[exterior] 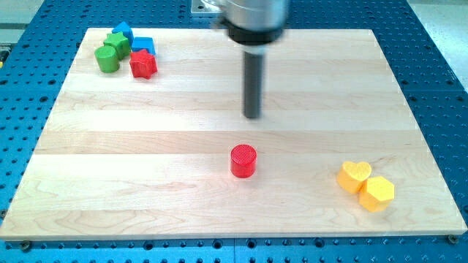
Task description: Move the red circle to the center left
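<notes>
Board (146,139) seen as pale wood, smooth, matt, grain in long strips. Red circle (243,161) looked like matt plastic, top finely ribbed. Rod above my tip (252,115) appeared dark, semi-glossy metal. Blue table (439,66) was perforated, matt.

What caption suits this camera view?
My tip hovers just behind the red circle mid-board, with yellow blocks lower right.
</notes>
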Motion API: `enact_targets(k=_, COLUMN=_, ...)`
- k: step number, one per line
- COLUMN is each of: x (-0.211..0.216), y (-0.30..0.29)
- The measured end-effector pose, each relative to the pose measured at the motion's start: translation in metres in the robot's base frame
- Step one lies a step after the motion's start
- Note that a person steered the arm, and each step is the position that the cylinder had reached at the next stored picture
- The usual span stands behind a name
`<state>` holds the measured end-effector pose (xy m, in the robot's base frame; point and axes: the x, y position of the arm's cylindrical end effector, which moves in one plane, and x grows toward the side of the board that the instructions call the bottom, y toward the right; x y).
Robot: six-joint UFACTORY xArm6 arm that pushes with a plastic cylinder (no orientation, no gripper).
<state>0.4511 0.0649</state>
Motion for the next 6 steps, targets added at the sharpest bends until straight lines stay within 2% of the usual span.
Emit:
enact_targets(k=1, x=0.082, y=-0.008)
enact_targets(k=2, x=0.069, y=-0.061)
enact_targets(k=3, x=0.048, y=-0.144)
enact_targets(k=4, x=0.047, y=-0.158)
enact_targets(k=5, x=0.093, y=-0.161)
enact_targets(k=6, x=0.064, y=-0.228)
